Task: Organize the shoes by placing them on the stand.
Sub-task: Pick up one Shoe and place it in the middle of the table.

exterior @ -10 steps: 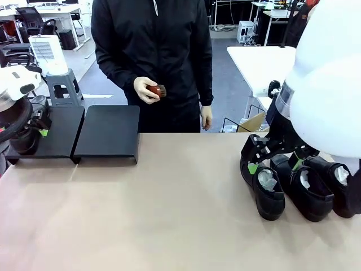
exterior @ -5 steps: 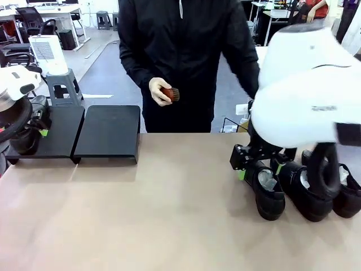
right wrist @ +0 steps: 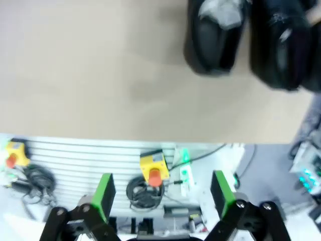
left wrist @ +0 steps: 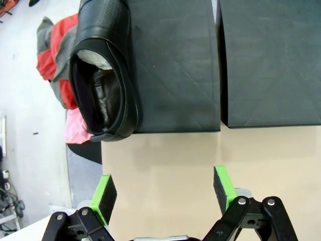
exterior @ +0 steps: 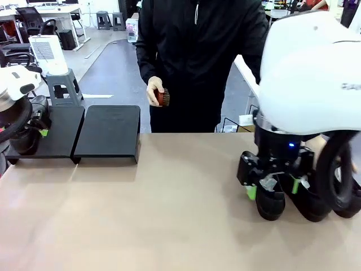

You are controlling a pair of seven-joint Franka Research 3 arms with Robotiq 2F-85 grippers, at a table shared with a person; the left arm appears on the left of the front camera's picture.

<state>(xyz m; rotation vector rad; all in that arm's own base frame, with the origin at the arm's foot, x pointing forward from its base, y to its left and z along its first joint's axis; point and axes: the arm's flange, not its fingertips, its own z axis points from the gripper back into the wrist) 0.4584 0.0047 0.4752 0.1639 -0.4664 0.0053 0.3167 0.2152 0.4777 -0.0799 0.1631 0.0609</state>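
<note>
Right hand (exterior: 272, 188) spread, empty, near leftmost shoe (exterior: 271, 206), desk (exterior: 169, 220) right | left hand (left wrist: 164, 191) spread, empty | next: straddle shoe mid-body, close firmly; glossy leather may slip; target stand (exterior: 107, 132).

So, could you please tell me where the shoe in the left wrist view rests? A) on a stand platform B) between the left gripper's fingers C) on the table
A: the shoe lies on the black platform, apart from the open left gripper.

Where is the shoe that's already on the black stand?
In the left wrist view, the shoe lies along the outer edge of the stand, on its left platform, just ahead of the open left gripper.
</note>
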